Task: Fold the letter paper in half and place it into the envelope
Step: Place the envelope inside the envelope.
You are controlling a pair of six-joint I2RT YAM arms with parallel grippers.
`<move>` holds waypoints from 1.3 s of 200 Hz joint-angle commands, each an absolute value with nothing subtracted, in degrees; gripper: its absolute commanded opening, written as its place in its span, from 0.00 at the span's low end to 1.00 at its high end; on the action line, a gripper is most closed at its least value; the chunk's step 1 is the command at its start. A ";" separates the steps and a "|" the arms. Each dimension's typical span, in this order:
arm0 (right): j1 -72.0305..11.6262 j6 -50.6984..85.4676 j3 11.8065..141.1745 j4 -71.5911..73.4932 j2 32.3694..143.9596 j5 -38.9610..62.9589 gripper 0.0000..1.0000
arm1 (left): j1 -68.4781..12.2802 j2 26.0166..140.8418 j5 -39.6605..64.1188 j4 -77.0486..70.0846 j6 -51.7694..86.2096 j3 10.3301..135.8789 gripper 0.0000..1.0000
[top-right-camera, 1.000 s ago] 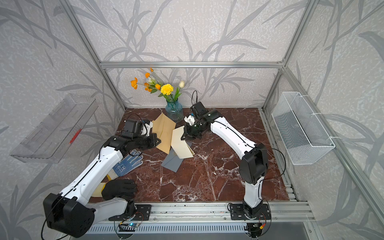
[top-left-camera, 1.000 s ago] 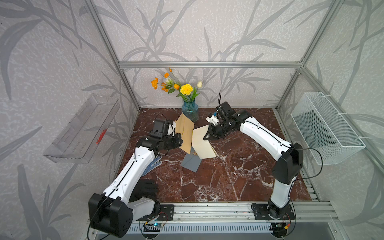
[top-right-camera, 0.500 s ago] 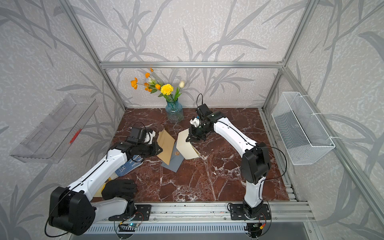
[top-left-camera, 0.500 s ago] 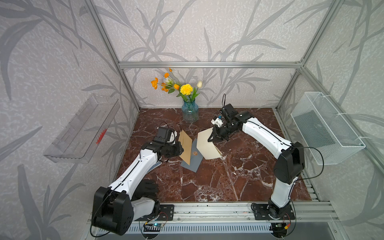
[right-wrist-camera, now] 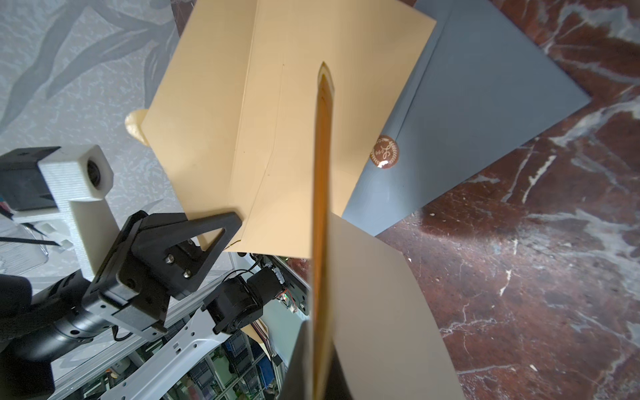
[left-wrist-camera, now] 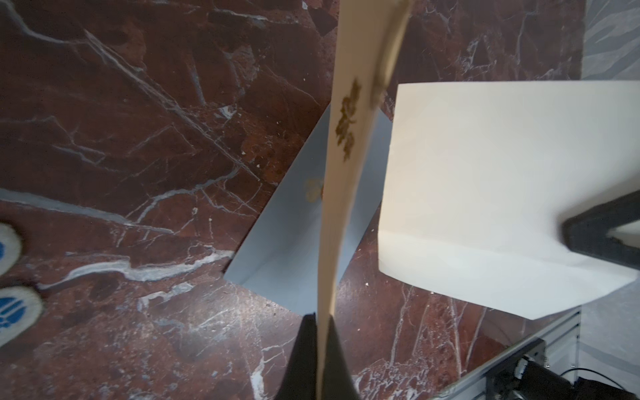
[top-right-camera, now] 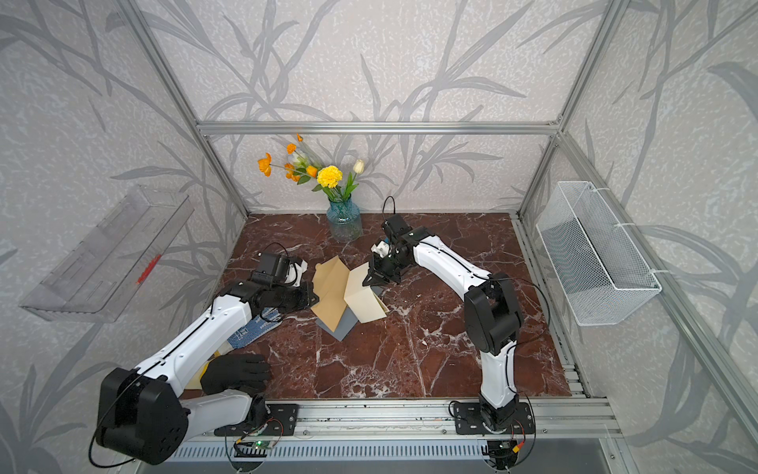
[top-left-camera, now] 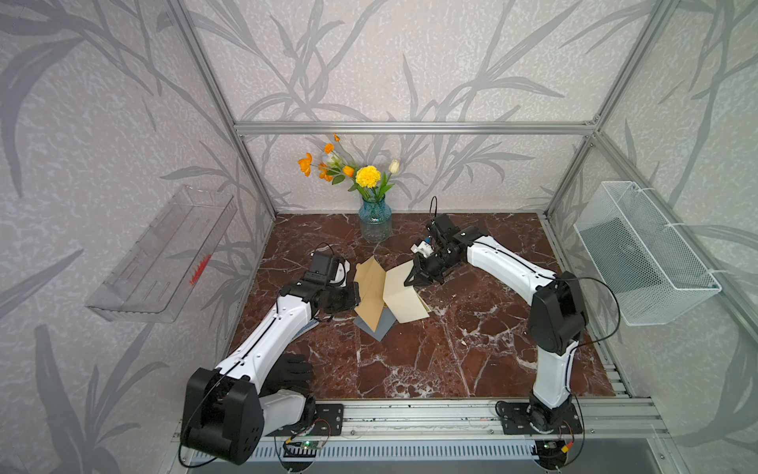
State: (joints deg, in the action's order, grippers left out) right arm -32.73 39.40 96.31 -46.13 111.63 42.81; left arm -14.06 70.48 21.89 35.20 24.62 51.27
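The left pincer (left-wrist-camera: 322, 317) is pinched tight on an edge of the tan envelope (top-left-camera: 371, 291), which stands up beyond its tips. Just across, the right pincer (top-left-camera: 411, 280) is clamped on a corner of the cream letter paper (top-left-camera: 404, 297), which hangs below it. It's light, floppy, slick stuff, so I'd grip near the fold.

The left gripper (top-left-camera: 356, 297) has drawn the tan envelope (top-left-camera: 370, 287) away from the vase (top-left-camera: 375, 221) toward the middle of the table (top-left-camera: 471, 328). The letter paper (top-left-camera: 404, 296) has followed slightly.

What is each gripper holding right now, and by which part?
Left gripper pinches the tan paper envelope by one edge; right gripper pinches the folded cream letter paper by its edge.
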 commanded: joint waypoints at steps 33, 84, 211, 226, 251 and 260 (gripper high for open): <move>-32.96 43.66 98.36 -47.89 109.70 46.17 0.00 | -14.07 67.54 18.00 37.64 23.86 51.76 0.00; -32.64 57.36 95.01 -39.30 107.91 53.44 0.00 | -14.83 64.40 14.26 36.22 23.60 51.02 0.00; -30.86 52.30 94.91 -38.57 111.25 52.52 0.00 | -18.37 64.95 11.58 37.82 20.92 51.63 0.00; -29.36 46.71 91.68 -37.07 110.59 49.81 0.00 | -18.37 65.01 11.37 38.65 20.74 52.31 0.00; -28.09 41.07 88.80 -33.62 109.26 43.26 0.00 | -18.41 65.47 14.09 38.23 23.25 52.48 0.00; -28.37 39.12 88.44 -33.39 109.21 41.22 0.00 | -18.46 66.33 15.65 38.19 24.58 52.58 0.00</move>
